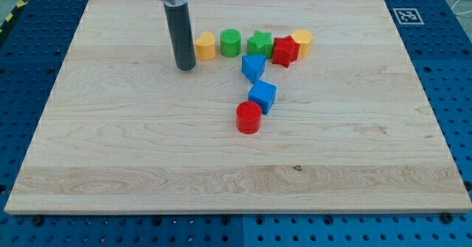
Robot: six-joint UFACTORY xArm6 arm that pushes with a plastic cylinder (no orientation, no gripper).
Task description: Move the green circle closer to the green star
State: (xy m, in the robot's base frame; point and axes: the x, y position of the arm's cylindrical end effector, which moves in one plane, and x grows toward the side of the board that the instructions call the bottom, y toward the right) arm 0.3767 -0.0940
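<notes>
The green circle (231,42) stands near the view's top centre, in a row of blocks. The green star (259,43) is just to its right, a small gap between them. My tip (185,68) rests on the board to the left of the row, just below and left of a yellow block (205,46), which sits between my tip and the green circle. The rod rises from the tip to the view's top.
A red star (285,51) touches the green star's right side, with a yellow block (302,40) behind it. Two blue blocks (253,67) (262,96) and a red cylinder (248,118) run down the middle of the wooden board (110,151).
</notes>
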